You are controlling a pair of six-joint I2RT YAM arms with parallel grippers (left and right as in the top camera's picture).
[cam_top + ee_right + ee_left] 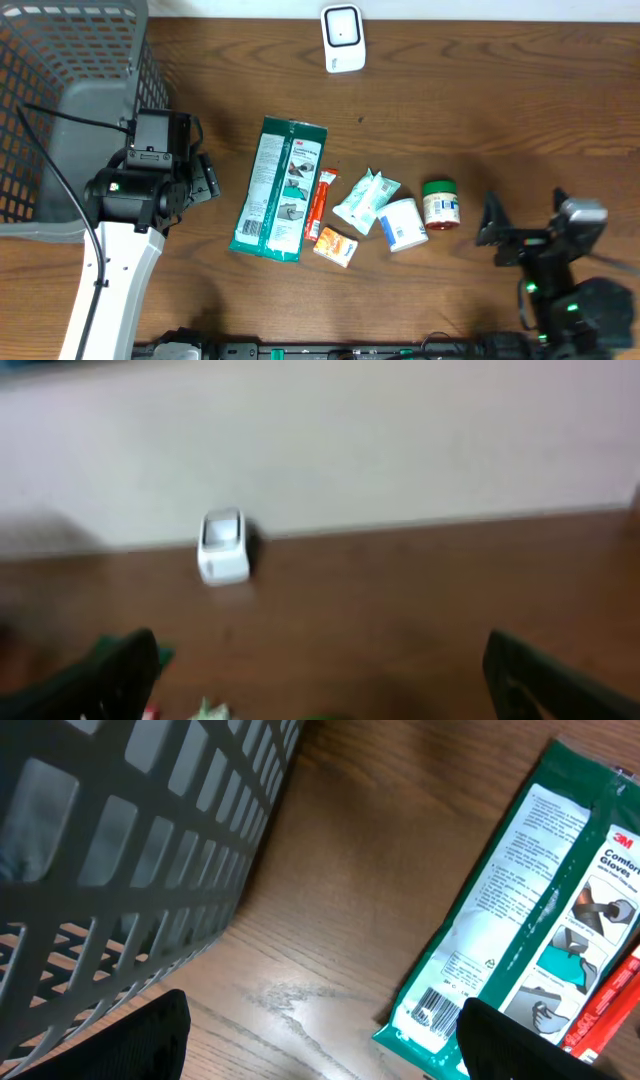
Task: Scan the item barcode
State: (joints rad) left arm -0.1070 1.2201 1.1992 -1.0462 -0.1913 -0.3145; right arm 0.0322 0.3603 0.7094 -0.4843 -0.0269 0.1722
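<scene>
Both hands were wide open and empty: left hand (205,178) was between the basket (70,60) and the green glove pack (280,188), right hand (492,228) near the right side of the green-lidded jar (439,203). Glove pack lay flat on the counter (500,100), just left of an orange tube (318,205), barcode (432,1012) facing up. White scanner (342,38) stood well apart at the far edge.

Glossy plastic glove packet (279,190) on wood-grain table (500,100).
</scene>
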